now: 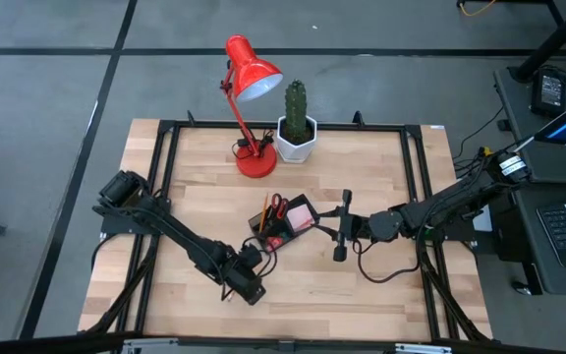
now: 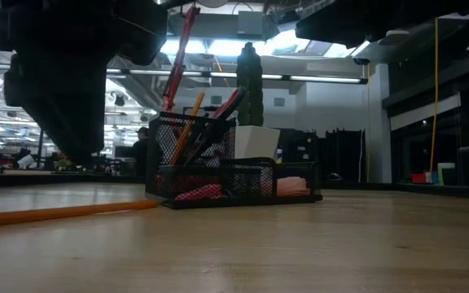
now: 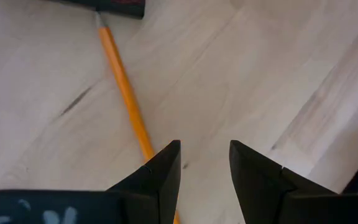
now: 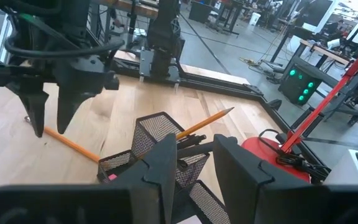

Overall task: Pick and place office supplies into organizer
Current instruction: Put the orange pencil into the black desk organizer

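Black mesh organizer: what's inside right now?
The black mesh organizer holds an orange pencil and red-handled scissors upright, plus a pink sticky-note pad. Red pieces show through the mesh; the compartment floors are hidden.

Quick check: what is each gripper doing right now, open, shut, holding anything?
Left gripper: open, empty, fingers above the orange pencil lying on the table.
Right gripper: open, empty, beside the organizer.
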{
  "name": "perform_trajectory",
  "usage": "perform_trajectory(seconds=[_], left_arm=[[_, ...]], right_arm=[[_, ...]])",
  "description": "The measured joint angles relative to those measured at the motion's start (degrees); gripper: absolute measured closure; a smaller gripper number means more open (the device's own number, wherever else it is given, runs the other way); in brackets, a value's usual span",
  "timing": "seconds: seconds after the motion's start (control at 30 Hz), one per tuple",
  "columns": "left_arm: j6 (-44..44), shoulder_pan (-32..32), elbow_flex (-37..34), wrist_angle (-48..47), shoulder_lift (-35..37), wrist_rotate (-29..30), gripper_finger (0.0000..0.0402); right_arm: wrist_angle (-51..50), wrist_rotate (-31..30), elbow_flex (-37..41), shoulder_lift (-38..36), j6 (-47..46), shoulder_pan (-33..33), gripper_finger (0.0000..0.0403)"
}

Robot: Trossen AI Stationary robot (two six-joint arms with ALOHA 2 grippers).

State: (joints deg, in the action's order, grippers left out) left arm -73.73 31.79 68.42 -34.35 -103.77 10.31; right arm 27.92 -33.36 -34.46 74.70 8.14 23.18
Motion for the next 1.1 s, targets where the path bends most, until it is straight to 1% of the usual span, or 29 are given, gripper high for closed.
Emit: perform_trajectory(seconds=[0.1, 0.2, 0.3, 0.37, 0.43, 0.53, 0.63, 0.7, 0.8, 0.97, 1.1], left_arm=[[-2.4, 0.7, 0.2, 2.0, -0.1, -0.7, 0.0272], [-1.9, 2.2, 2.2, 7.1, -1.5, -0.8, 0.0272], [-0.3, 3.3, 5.9, 9.9, -4.2, -0.8, 0.0272], [1.8, 3.4, 9.7, 9.7, -6.5, -0.8, 0.0272], [4.9, 3.3, 14.2, 6.5, -8.8, -1.0, 0.0272], [6.9, 2.9, 21.5, -4.1, -11.8, -1.4, 0.0272], [5.8, 2.8, 27.2, -17.2, -13.4, 0.2, 0.0272], [3.2, 2.8, 29.0, -24.1, -13.6, 2.3, 0.0272], [1.0, 2.6, 29.1, -26.4, -13.6, 4.5, 0.0272], [1.0, 1.9, 28.7, -27.7, -13.5, 6.6, 0.0272], [0.9, 0.7, 26.5, -28.0, -13.6, 6.2, 0.0272]], right_arm=[[0.0, 0.0, 0.0, 0.0, 0.0, 0.0, 0.0295], [-0.2, 0.0, 0.0, 0.0, 0.0, 0.0, 0.0295], [-0.2, 0.0, 0.0, 0.0, 0.2, 0.0, 0.0295], [-0.2, 0.0, 0.0, 0.0, 1.0, 0.0, 0.0295], [-0.2, 0.0, 0.0, 0.0, 1.1, 0.0, 0.0295], [0.0, 0.0, 0.0, 0.0, 0.7, 0.0, 0.0295], [-0.3, 0.0, 0.0, 0.0, -0.5, 0.0, 0.0295], [-0.3, 0.0, 0.0, 0.0, -0.5, 0.2, 0.0295], [-0.4, 0.0, 0.0, 0.0, -0.4, 0.8, 0.0295], [-0.5, 0.0, 0.0, 0.0, -0.3, 1.4, 0.0295], [-0.8, 0.0, 0.0, 0.0, -0.3, 1.9, 0.0295]])
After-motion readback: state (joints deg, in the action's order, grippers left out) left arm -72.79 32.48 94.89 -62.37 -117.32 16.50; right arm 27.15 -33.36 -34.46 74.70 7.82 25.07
